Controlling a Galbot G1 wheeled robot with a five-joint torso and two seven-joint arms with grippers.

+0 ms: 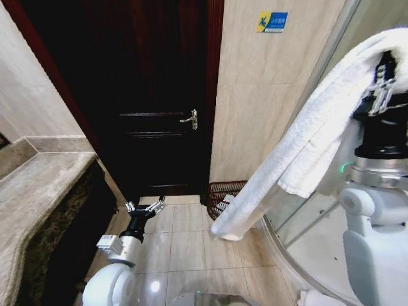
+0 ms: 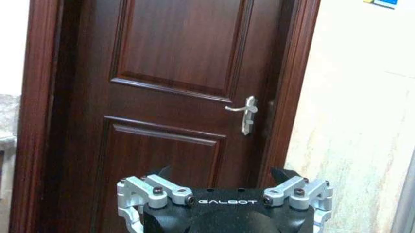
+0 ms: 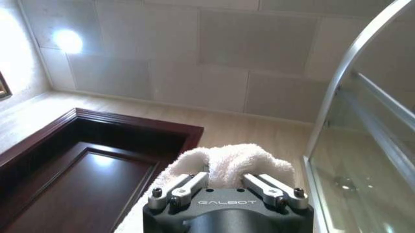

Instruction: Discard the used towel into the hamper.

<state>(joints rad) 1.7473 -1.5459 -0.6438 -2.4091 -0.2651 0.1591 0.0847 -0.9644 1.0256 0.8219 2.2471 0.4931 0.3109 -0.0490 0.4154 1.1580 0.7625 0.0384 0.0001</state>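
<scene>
Apparently "GALBOT" on right gripper [image 3: 226, 187].

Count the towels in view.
1. The white towel hangs from the right gripper, raised high at the right; its lower end dangles near the hamper. More could be hidden inside the hamper.

The hamper [image 1: 224, 194] stands on open tile floor [image 1: 185, 245] at the foot of the wall, just right of the closed door [image 1: 146, 95]. The hanging towel [image 1: 299, 146] crosses in front of the hamper's right side; the shower glass [image 1: 299, 223] crowds the right. Left of the hamper, the floor lies free up to the stone counter [image 1: 38, 191].
</scene>
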